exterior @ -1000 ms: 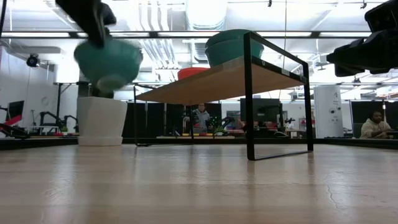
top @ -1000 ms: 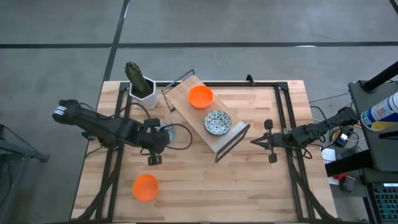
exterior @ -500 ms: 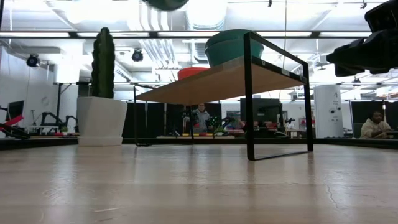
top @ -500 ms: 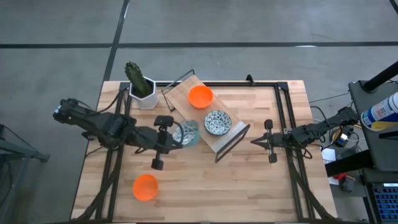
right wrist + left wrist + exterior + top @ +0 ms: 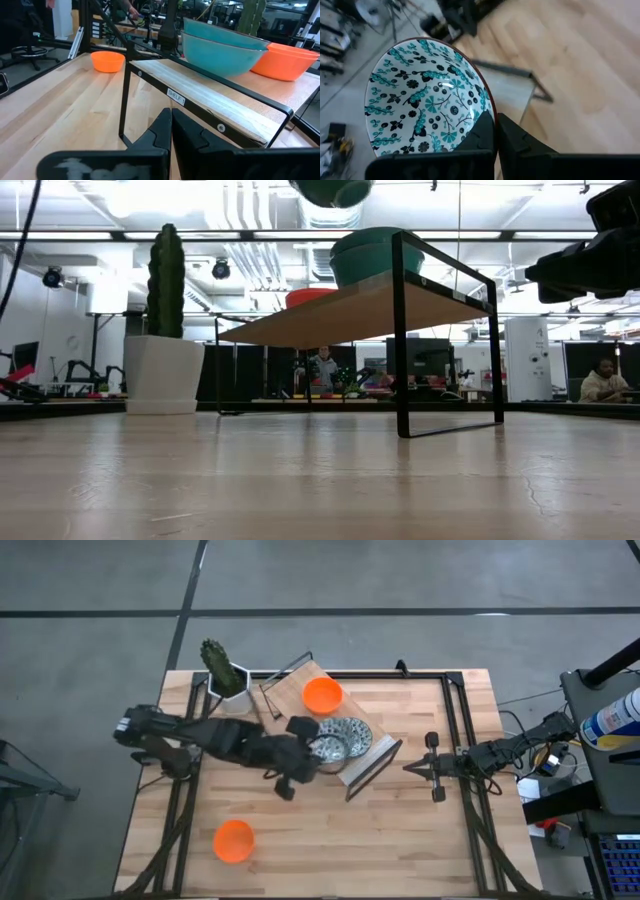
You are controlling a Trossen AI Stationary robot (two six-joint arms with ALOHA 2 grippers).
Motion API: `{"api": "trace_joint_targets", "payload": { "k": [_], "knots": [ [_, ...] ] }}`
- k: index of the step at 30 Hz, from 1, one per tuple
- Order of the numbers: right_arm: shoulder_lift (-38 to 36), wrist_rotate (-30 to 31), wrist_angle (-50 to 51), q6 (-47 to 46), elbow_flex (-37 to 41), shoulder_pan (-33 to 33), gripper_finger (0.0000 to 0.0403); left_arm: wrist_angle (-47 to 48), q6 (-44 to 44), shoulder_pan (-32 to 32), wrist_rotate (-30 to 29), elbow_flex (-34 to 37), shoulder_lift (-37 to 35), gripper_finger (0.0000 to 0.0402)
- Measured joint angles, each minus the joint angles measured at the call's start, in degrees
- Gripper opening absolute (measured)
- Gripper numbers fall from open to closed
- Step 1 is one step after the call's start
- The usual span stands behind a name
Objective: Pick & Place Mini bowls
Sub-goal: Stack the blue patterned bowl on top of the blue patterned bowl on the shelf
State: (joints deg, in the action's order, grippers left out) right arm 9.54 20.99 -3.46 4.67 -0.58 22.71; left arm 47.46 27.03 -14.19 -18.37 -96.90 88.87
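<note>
My left gripper (image 5: 308, 756) (image 5: 495, 131) is shut on a white mini bowl with a blue-green floral pattern (image 5: 326, 748) (image 5: 422, 95). It carries the bowl in the air at the near-left edge of the slanted wooden shelf (image 5: 300, 715). The bowl's underside (image 5: 333, 189) shows high up in the low view. A second floral bowl (image 5: 353, 736) and an orange bowl (image 5: 322, 695) rest by their bases on the shelf. Another orange bowl (image 5: 234, 841) sits on the table near its near-left corner. My right gripper (image 5: 432, 768) (image 5: 170, 125) waits shut, right of the shelf. My left gripper pinches the floral bowl's rim (image 5: 488, 111), with one finger (image 5: 482, 131) inside the bowl and the other finger (image 5: 515, 137) outside its wall. It comes at the bowl at a slant from the table's left side. The bowl is lifted clear and sits nearly upright, mouth up.
A white hexagonal pot with a cactus (image 5: 225, 675) stands at the far-left corner, close to the shelf's black frame (image 5: 385, 762). Open tabletop lies in front of the shelf and toward the near-right. People sit in the room beyond the table (image 5: 603, 380).
My left gripper has carried the floral bowl toward the table's right edge, from the left-centre of the table to the shelf's near-left edge. It has also raised the bowl well above the table. The bowl now partly overlaps the floral bowl on the shelf as seen from above.
</note>
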Motion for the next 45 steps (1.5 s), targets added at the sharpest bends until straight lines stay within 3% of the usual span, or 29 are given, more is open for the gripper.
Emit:
{"api": "trace_joint_targets", "payload": {
  "k": [6, 15, 29, 45],
  "knots": [
    [0.00, 0.00, 0.01, -0.06, 0.00, 0.00, 0.0008, 11.27, 1.37, 3.73, 0.02, -11.86, 8.67, 0.0000],
    [0.00, 0.00, 0.00, 0.27, 0.00, 0.00, 0.0008, 15.10, 6.58, 6.64, -0.69, -20.49, 17.16, 0.0000],
    [0.02, 0.00, -0.02, 0.02, 0.00, 0.00, 0.0008, 16.83, 6.24, 8.13, 3.99, -20.92, 20.29, 0.0000],
    [0.00, 0.00, 0.02, 0.22, 0.00, 0.01, 0.0008, 15.25, 7.34, 8.54, 1.31, -20.75, 21.25, 0.0021]
  ]
}}
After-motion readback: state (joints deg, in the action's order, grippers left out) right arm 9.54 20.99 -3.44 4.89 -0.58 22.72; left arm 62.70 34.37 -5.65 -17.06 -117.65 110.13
